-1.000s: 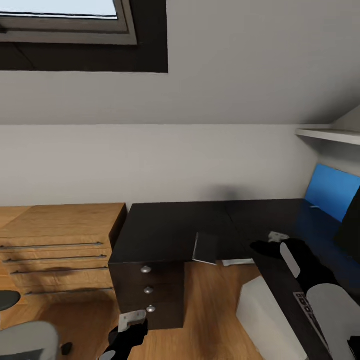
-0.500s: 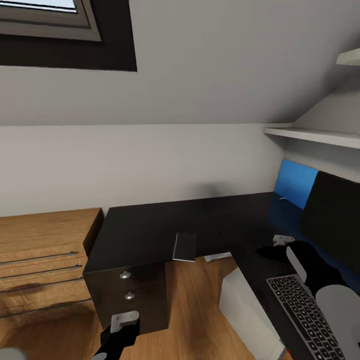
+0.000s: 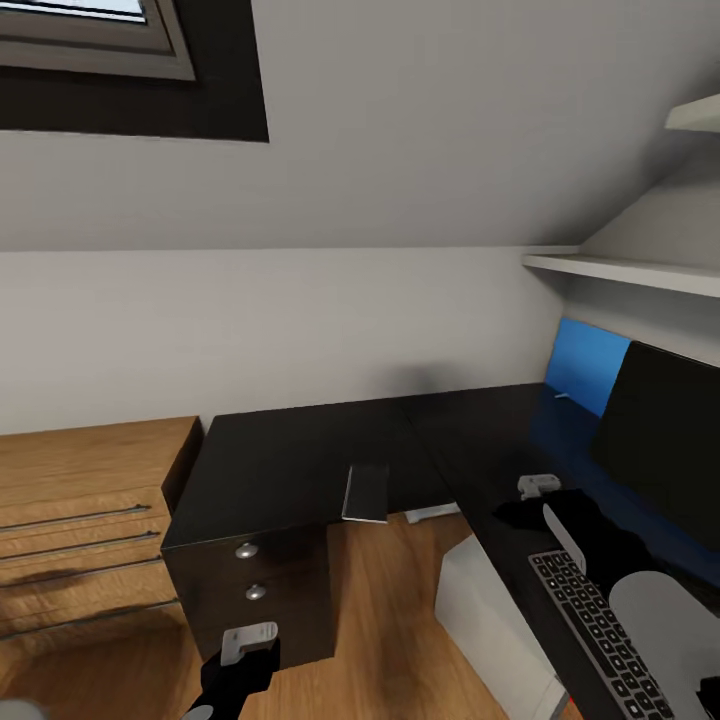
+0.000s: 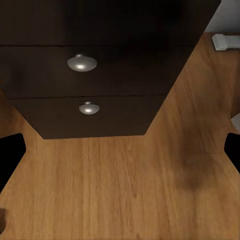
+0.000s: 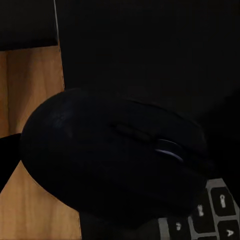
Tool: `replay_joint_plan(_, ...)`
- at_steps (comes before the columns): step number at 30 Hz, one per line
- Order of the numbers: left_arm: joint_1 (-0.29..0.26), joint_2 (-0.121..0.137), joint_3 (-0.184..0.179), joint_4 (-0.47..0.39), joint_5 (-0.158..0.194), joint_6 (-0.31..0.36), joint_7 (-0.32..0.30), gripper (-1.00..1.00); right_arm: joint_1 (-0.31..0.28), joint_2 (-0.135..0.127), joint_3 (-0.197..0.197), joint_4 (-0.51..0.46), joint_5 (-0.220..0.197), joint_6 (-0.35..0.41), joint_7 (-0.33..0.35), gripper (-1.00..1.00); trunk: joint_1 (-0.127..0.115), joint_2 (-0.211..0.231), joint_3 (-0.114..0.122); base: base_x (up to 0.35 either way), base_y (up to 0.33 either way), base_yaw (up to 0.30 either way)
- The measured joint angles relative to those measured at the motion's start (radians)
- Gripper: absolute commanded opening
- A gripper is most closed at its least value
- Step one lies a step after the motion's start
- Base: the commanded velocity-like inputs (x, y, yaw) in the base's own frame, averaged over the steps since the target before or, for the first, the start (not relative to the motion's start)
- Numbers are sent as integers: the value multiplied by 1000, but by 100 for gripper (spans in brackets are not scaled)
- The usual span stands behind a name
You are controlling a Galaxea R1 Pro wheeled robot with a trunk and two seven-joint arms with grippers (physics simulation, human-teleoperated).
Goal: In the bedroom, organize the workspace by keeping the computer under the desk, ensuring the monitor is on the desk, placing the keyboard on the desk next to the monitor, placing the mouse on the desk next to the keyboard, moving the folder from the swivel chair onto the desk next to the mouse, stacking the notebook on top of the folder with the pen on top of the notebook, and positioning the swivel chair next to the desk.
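Note:
The black L-shaped desk [image 3: 300, 465] fills the middle of the head view. My right gripper [image 3: 522, 508] hovers over its right wing, shut on the black mouse [image 3: 512, 514], just beyond the keyboard's [image 3: 598, 632] far end. The right wrist view is close on the mouse [image 5: 112, 160], with keyboard keys [image 5: 212, 220] beside it. The black monitor [image 3: 668, 445] stands on the desk to the right. A thin dark grey notebook [image 3: 366, 492] lies at the desk's inner edge, overhanging it. The light grey computer [image 3: 488, 612] stands on the floor under the desk. My left gripper [image 3: 245, 655] [image 4: 120, 155] is open, low before the drawer unit [image 4: 90, 85].
A light wooden dresser [image 3: 80, 520] stands left of the desk. A blue wall panel [image 3: 585, 365] and a white shelf [image 3: 620, 270] sit behind the monitor. A small white object [image 3: 432, 515] lies on the wooden floor [image 3: 390, 600] under the desk. The ceiling slopes low, with a window [image 3: 90, 40].
The head view swung right, bringing the monitor and keyboard in and dropping the chair out. My right gripper, still holding the mouse, has edged left over the desk. The left gripper stays low.

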Motion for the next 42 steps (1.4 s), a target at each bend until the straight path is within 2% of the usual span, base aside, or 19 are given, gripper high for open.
replay_joint_plan(5, 0, -1, -1, 0, 1, 0, 0, 100, 0, 1, 1, 47, 1, -52, -4, -100, 0, 0, 0, 213, 0, 0)
replay_joint_plan(8, 0, 0, 0, 0, 1, 1, 0, 100, -1, 1, -1, 140, 1, -83, -5, -100, 0, 0, 0, 74, 0, 0)
replay_joint_plan(12, 0, 0, -1, 0, 1, 1, 0, 100, -2, 0, -2, 168, 2, -122, -12, -100, 0, 0, 0, 13, 0, 0)
replay_joint_plan(20, 0, -1, -1, 0, 2, 2, 0, 100, -5, -1, -2, 241, -3, -219, -134, -100, 0, 0, 0, 1, 0, 0)
replay_joint_plan(40, 0, 0, 2, -6, 0, 10, 1, 100, -5, -1, -1, 244, -1, -227, -144, -100, 0, 0, 0, 41, -12, 0)
replay_joint_plan(42, 0, 0, 2, -6, 0, 8, 2, 100, -5, -3, 6, 244, 19, -252, -141, -100, 0, 0, 0, 0, 0, 0)
